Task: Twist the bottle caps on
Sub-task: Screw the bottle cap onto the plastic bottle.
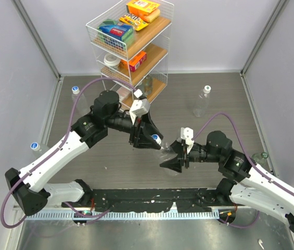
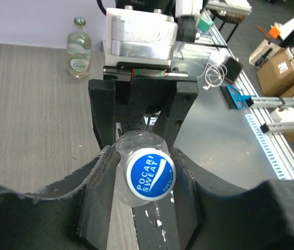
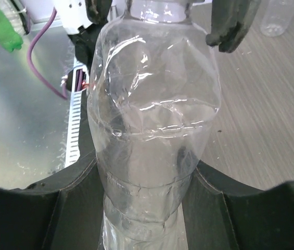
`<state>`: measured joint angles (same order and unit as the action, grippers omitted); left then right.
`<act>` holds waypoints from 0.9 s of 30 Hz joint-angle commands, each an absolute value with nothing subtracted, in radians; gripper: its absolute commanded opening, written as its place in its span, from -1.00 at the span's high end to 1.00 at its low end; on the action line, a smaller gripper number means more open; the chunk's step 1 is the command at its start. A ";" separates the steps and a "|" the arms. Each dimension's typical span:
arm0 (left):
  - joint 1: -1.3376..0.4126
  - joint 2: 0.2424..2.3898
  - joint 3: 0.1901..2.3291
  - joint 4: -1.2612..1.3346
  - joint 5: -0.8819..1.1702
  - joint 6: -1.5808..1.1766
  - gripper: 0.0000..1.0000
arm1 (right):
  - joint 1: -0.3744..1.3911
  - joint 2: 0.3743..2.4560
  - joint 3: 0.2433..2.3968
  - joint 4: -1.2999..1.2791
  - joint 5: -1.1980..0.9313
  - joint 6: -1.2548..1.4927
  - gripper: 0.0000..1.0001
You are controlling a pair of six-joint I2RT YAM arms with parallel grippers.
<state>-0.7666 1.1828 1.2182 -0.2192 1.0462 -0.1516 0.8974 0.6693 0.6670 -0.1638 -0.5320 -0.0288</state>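
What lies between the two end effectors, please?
A clear bottle: the right end effector grips its body, the left end effector is open around its blue cap, shown in both wrist views.

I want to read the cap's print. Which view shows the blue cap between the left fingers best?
Left wrist: the blue cap faces the lens, label readable. Top external shows it as a small dot; right wrist shows only the bottle, cap out of frame.

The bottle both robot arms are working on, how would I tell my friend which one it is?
Find the wire shelf rack at the back, then come forward to where the left end effector and right end effector meet. The clear bottle is held by the right one alone, its blue cap reading POCARI SWEAT; the other bottles sit untouched.
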 commanded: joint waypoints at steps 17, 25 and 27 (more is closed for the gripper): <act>-0.779 1.043 1.104 -0.141 0.720 -0.323 -0.99 | 0.908 0.676 0.715 -0.052 -0.307 -0.081 0.98; -0.779 1.081 1.230 -0.261 0.329 -0.557 -0.99 | 0.908 0.765 0.727 -0.081 -0.126 -0.090 0.98; -0.779 1.121 1.252 -0.261 0.333 -0.560 -0.94 | 0.910 0.778 0.729 -0.083 -0.106 -0.092 0.98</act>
